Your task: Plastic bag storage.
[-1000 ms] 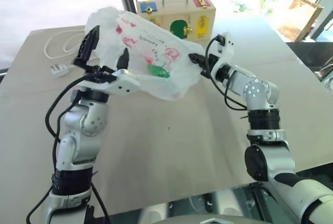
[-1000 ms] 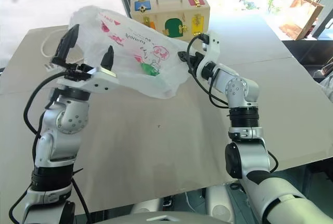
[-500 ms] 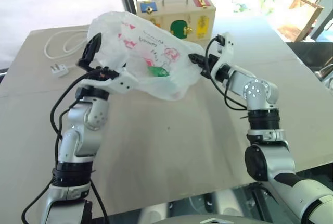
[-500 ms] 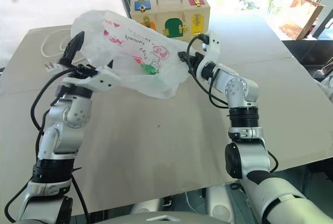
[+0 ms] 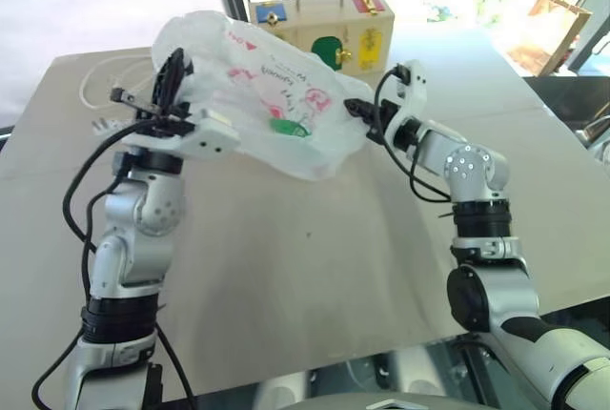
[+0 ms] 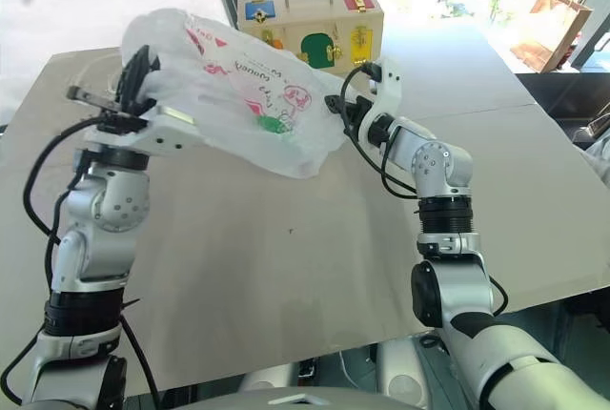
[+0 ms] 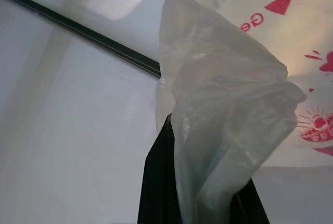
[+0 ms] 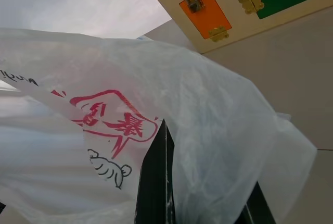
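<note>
The plastic bag [image 5: 267,95], thin white film with red print, hangs stretched above the table between my two grippers. My left gripper [image 5: 172,76] is shut on the bag's left edge; in the left wrist view a bunched fold of the bag [image 7: 223,130] is pinched between the black fingers [image 7: 156,187]. On the other side, my right gripper [image 5: 355,107] is shut on the bag's right edge, and film drapes over its fingers [image 8: 156,182]. A small green thing [image 5: 286,127] shows through the bag's lower part.
A wooden box [image 5: 324,24] with coloured doors and latches stands at the back of the beige table [image 5: 315,257], just behind the bag. A white cable [image 5: 95,81] with a plug lies at the back left. A brown paper bag [image 5: 562,14] stands off the table at the far right.
My left gripper, open a second ago beside the bag's left edge, has shut on it and risen slightly, lifting that side. The right gripper has kept still.
</note>
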You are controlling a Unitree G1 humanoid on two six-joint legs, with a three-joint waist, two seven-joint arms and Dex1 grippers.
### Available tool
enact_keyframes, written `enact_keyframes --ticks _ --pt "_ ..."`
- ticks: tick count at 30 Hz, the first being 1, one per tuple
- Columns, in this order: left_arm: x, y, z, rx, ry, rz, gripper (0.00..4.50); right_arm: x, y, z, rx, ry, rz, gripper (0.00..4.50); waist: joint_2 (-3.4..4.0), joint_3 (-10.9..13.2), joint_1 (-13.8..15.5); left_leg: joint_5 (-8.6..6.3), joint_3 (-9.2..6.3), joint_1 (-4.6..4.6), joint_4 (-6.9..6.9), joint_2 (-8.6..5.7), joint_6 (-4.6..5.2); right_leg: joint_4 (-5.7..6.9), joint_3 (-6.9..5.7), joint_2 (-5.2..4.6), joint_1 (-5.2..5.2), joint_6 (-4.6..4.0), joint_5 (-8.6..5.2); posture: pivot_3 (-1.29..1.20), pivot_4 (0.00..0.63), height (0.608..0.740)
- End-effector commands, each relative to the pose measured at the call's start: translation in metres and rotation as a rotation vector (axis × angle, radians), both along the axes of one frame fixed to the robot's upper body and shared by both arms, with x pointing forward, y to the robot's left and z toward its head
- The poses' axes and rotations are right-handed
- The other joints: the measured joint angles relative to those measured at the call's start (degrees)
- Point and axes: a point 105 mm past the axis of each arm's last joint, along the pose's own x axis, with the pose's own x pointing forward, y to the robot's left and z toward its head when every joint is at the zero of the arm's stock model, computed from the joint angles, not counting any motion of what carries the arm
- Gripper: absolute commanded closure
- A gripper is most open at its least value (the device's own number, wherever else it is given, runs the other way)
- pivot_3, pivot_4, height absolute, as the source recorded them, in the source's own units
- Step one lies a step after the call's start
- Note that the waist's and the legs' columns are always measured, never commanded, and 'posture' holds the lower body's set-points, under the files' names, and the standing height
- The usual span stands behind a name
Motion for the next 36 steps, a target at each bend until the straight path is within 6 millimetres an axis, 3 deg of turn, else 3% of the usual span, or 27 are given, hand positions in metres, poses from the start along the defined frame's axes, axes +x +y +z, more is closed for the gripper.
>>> enact_keyframes --ticks 1,3,8,10,13,16,18,22,25,31,34,36 --pt "-0.017 -0.005 0.041 -0.08 -0.138 -0.123 4.43 -0.004 0.001 0.014 -0.021 -0.075 0.015 4.5 0.0 0.0 0.0 0.0 0.0 -0.01 0.0 0.0 0.0 0.0 -0.01 0.0 -0.01 0.0 0.0 0.0 0.15 0.74" --pt "-0.014 -0.003 0.048 -0.196 -0.123 -0.214 4.43 -0.006 -0.002 0.021 -0.049 -0.118 0.03 4.5 0.0 0.0 0.01 0.0 0.0 -0.01 0.0 -0.01 0.0 0.0 -0.01 -0.02 -0.01 0.0 0.0 0.0 0.15 0.74" --pt "0.011 0.018 0.054 -0.445 0.001 -0.335 4.43 -0.016 -0.014 0.076 -0.018 -0.288 0.067 4.5 0.0 0.0 -0.1 0.0 0.01 -0.08 0.02 -0.06 0.01 0.0 -0.03 -0.02 -0.06 0.01 0.0 0.0 0.15 0.74" --pt "0.024 0.028 0.057 -0.529 0.054 -0.359 4.43 -0.021 -0.02 0.105 -0.001 -0.377 0.072 4.5 -0.01 0.01 -0.15 0.01 0.01 -0.08 0.04 -0.06 0.01 0.01 -0.03 0.04 -0.07 0.01 0.0 0.0 0.15 0.74" --pt "0.062 0.057 0.055 -0.859 0.218 -0.41 4.43 -0.027 -0.035 0.167 0.002 -0.574 0.018 4.5 -0.04 0.1 -0.09 0.02 -0.03 -0.09 0.13 -0.09 0.01 0.06 -0.04 0.17 -0.06 0.02 0.0 0.0 0.15 0.74" --pt "0.078 0.072 0.058 -1.146 0.246 -0.506 4.43 -0.03 -0.046 0.202 0.027 -0.687 -0.032 4.5 -0.08 0.13 -0.13 0.01 -0.07 -0.08 0.15 -0.13 0.01 0.0 -0.05 0.26 -0.02 0.03 -0.01 0.0 0.15 0.74" --pt "0.082 0.069 0.07 -1.185 0.256 -0.566 4.43 -0.03 -0.056 0.222 0.058 -0.74 -0.085 4.5 -0.24 0.2 -0.17 0.03 -0.08 -0.09 0.11 -0.12 -0.01 0.04 -0.06 0.28 0.02 0.03 -0.01 0.0 0.15 0.74" --pt "0.087 0.058 0.083 -1.234 0.294 -0.63 4.43 -0.029 -0.062 0.237 0.075 -0.795 -0.118 4.5 -0.42 0.31 -0.11 0.18 -0.1 -0.39 0.1 -0.09 -0.28 -0.03 -0.07 0.23 -0.13 0.04 0.0 0.0 0.15 0.74" --pt "0.086 0.043 0.091 -1.26 0.335 -0.704 4.43 -0.025 -0.058 0.237 0.059 -0.799 -0.115 4.5 -0.42 0.31 -0.17 0.21 -0.08 -0.97 0.18 -0.11 -0.31 0.08 -0.05 0.14 -0.71 0.06 0.02 0.0 0.15 0.74" --pt "0.072 0.01 0.101 -1.155 0.413 -0.822 4.43 -0.021 -0.05 0.232 0.03 -0.792 -0.1 4.5 -0.43 0.37 -0.21 0.27 -0.07 -1.04 0.08 -0.09 -0.41 0.08 -0.06 0.17 -0.86 0.05 0.01 0.0 0.15 0.74" --pt "0.061 0.008 0.105 -1.14 0.416 -0.869 3.68 -0.019 -0.051 0.226 0.017 -0.78 -0.094 4.5 -0.43 0.37 -0.26 0.27 -0.05 -1.02 0.08 -0.09 -0.42 0.1 -0.04 0.17 -0.85 0.05 0.01 0.0 0.15 0.74" --pt "0.055 0.01 0.106 -1.133 0.416 -0.88 2.81 -0.02 -0.05 0.222 0.019 -0.77 -0.067 4.5 -0.43 0.37 -0.23 0.3 -0.06 -0.99 0.08 -0.06 -0.46 0.12 -0.02 0.17 -0.85 0.05 0.01 0.0 0.15 0.74"
